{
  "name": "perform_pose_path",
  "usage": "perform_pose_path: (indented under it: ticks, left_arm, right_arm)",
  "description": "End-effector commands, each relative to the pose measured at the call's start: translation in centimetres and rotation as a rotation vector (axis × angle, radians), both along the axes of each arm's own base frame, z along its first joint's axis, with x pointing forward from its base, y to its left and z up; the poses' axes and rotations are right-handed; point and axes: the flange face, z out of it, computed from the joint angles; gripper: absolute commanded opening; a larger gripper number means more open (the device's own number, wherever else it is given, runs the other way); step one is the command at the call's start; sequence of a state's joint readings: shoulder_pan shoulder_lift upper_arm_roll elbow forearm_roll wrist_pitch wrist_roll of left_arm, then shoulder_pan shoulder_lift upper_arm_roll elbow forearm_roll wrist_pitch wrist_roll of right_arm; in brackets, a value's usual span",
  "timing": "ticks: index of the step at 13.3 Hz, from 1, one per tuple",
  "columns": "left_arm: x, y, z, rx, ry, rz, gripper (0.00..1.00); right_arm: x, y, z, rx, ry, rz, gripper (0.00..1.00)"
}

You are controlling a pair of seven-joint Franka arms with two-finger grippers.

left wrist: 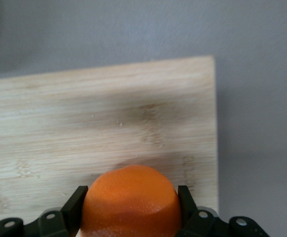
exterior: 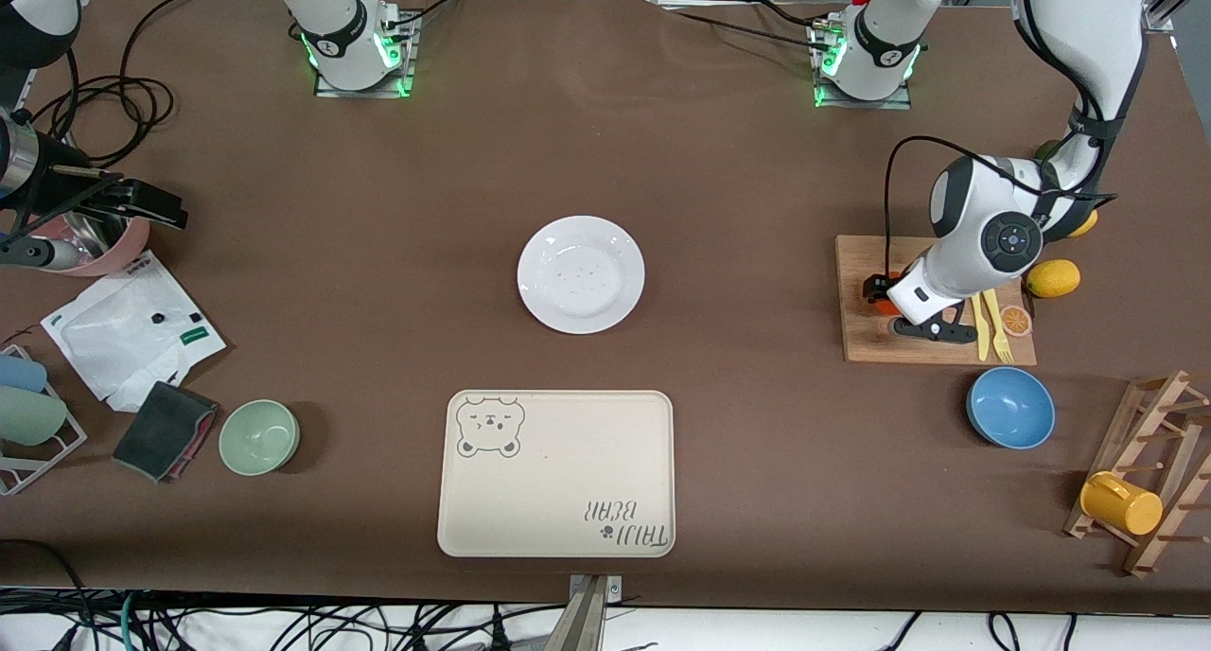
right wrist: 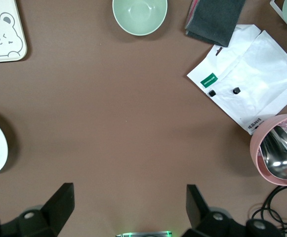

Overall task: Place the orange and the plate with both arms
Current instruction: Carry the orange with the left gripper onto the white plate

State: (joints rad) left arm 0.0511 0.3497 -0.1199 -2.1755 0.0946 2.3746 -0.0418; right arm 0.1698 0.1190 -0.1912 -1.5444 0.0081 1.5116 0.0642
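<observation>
Wooden board point(left wrist: 108, 118), left tool point(left wrist: 131, 207) clamping orange point(left wrist: 129, 200)

We can read only one text: "TAIJI BEAR" with a small paw mark, printed in dark letters on the beige tray point(exterior: 558, 481), at the corner nearest the front camera toward the left arm's end, upside down in the front view. The green labels on the white bag point(exterior: 132, 334) are too small to read.
</observation>
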Motion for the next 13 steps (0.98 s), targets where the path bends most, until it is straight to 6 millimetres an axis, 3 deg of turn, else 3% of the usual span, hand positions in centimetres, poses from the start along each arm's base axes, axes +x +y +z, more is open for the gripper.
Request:
perform_pose_path:
  ticks: [1, 4, 6, 10, 13]
  left_arm:
    - [2.2, -4.2, 4.5, -0.032, -0.007, 0.095, 0.28]
    - [4.4, -9.8, 8.2, -0.110, -0.024, 0.208, 0.28]
    - [4.8, -15.8, 9.1, -0.114, -0.035, 0.316, 0.28]
    - [4.9, -26.5, 9.4, -0.126, -0.042, 0.496, 0.29]
    - [2.8, -35.6, 8.1, -0.127, -0.021, 0.603, 0.29]
  right_arm:
    - [0.1, -0.2, 0.5, 0.019, 0.000, 0.005, 1.00]
    - [0.1, -0.2, 0.5, 0.019, 0.000, 0.005, 1.00]
    - [0.1, -0.2, 0.5, 0.019, 0.000, 0.006, 1.00]
    - [0.1, -0.2, 0.5, 0.019, 0.000, 0.006, 1.00]
    - [0.1, -0.3, 0.5, 0.019, 0.000, 0.005, 1.00]
